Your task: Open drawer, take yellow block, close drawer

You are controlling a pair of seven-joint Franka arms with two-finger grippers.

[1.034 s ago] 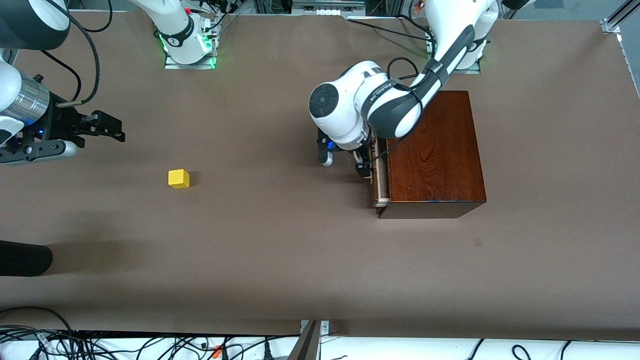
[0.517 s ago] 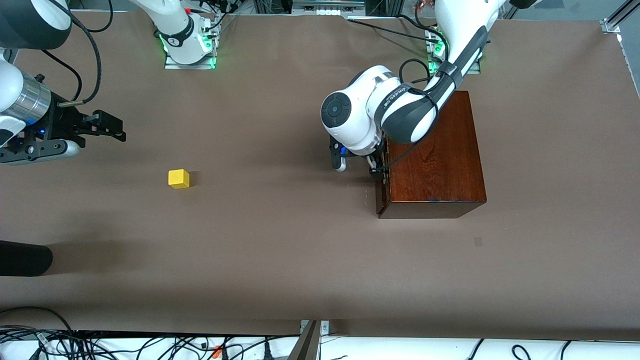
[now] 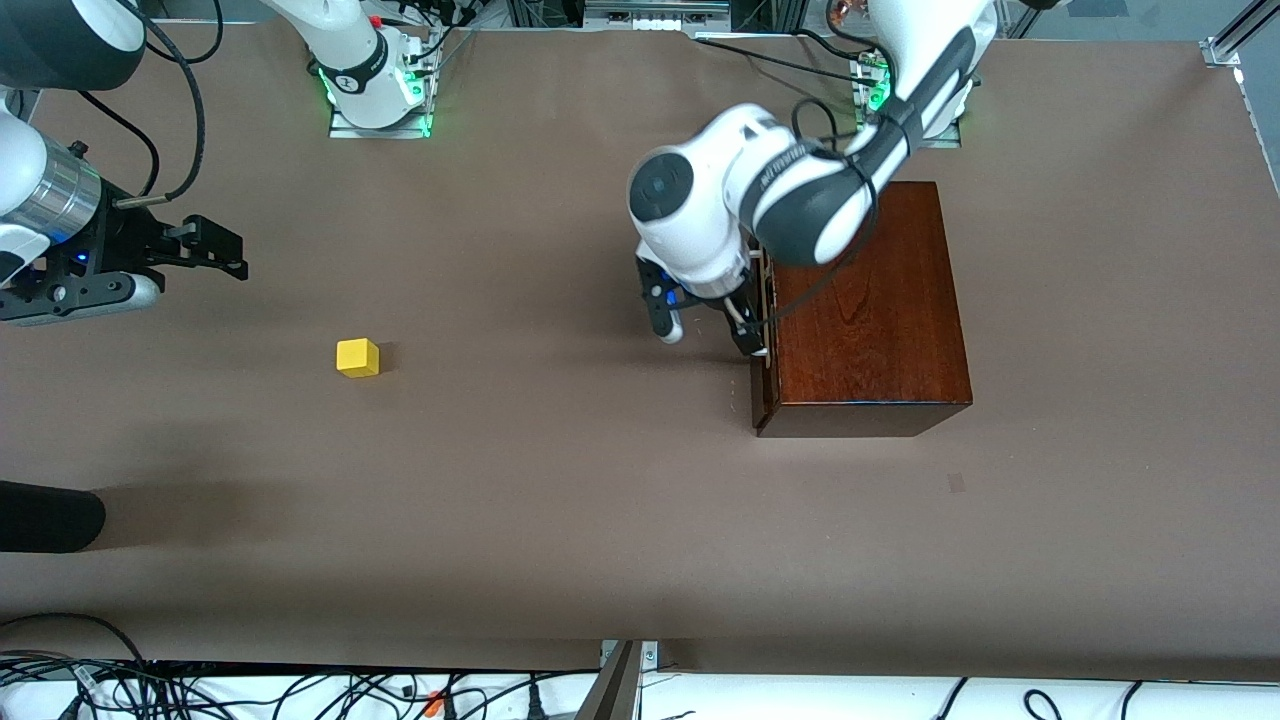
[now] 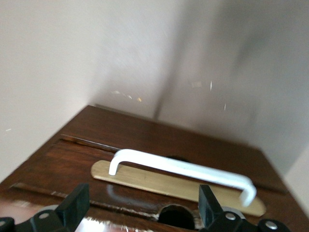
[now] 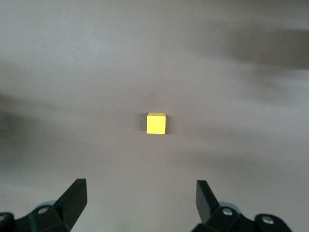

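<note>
The drawer (image 3: 762,405) is shut flush in the dark mahogany box (image 3: 870,310). My left gripper (image 3: 708,335) is open and empty, up in front of the drawer's front, holding nothing. In the left wrist view the white bar handle (image 4: 181,169) lies across the dark front (image 4: 72,159), apart from my left gripper (image 4: 142,212). The yellow block (image 3: 357,357) sits on the bare table toward the right arm's end. My right gripper (image 3: 215,250) waits open and empty, and the right wrist view shows the block (image 5: 156,123) ahead of that gripper (image 5: 140,203).
A dark rounded object (image 3: 45,517) juts in at the right arm's end, nearer to the front camera than the block. Cables (image 3: 300,690) run along the table's near edge. The brown table (image 3: 560,500) lies open between block and box.
The drawer stood slightly open a second ago and is now shut. My left gripper pushed toward the box, then drew back and up from the front. The right arm barely moved.
</note>
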